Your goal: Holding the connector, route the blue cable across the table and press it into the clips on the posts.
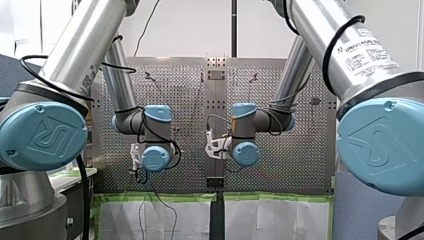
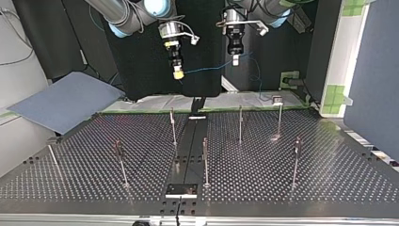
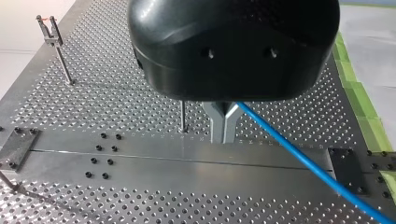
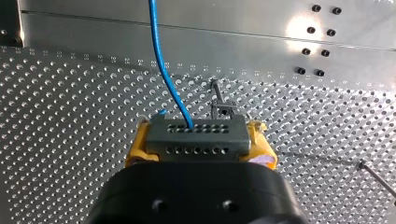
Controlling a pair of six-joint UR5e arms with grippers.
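Observation:
My right gripper (image 4: 201, 131) is shut with its yellow pads on a grey connector (image 4: 205, 145) that has rows of small holes. The blue cable (image 4: 161, 60) leaves the connector and runs away over the table. In the top view it spans the blue cable (image 2: 209, 68) from my right gripper (image 2: 178, 74) to my left gripper (image 2: 235, 61), both high above the table. My left gripper (image 3: 223, 139) has its metal fingers shut on the blue cable (image 3: 299, 154), which trails off to one side. Several thin posts (image 2: 172, 127) with clips stand on the perforated table (image 2: 329, 174).
A smooth centre rail (image 2: 190, 141) splits the table, with a small dark plate (image 2: 181, 189) at its near end in the top view. A grey-blue board (image 2: 66, 101) lies beyond the table at that view's left. Green tape (image 2: 291, 77) marks the far edge.

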